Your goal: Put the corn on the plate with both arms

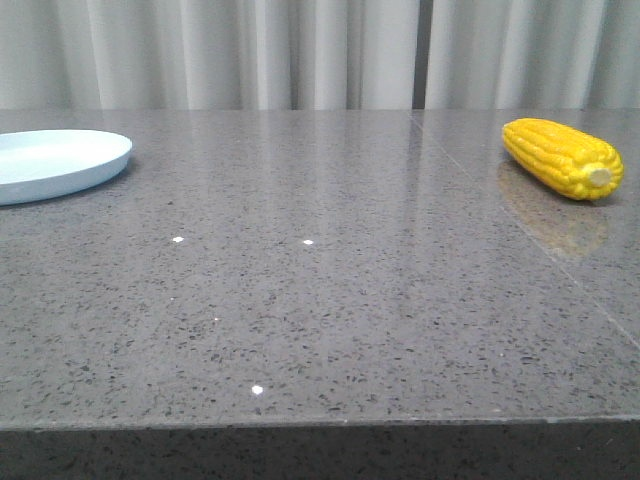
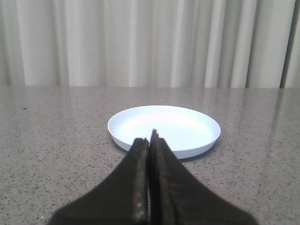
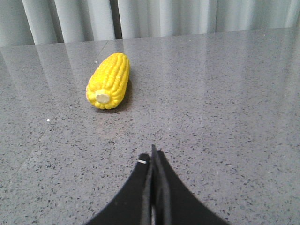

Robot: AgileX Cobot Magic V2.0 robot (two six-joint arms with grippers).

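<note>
The yellow corn (image 1: 562, 157) lies on its side at the table's far right, its pale stub end toward me. In the right wrist view the corn (image 3: 108, 80) rests well ahead of my right gripper (image 3: 153, 154), whose black fingers are pressed together on nothing. The pale blue-white plate (image 1: 40, 177) sits at the far left, cut off by the front view's edge. In the left wrist view the plate (image 2: 201, 140) is just beyond my left gripper (image 2: 151, 138), which is shut and empty. Neither arm shows in the front view.
A grey speckled stone tabletop (image 1: 320, 300) spans the view, its front edge (image 1: 320, 425) near me. Pale curtains (image 1: 300, 50) hang behind the table. A thin seam (image 1: 520, 230) in the surface runs near the corn.
</note>
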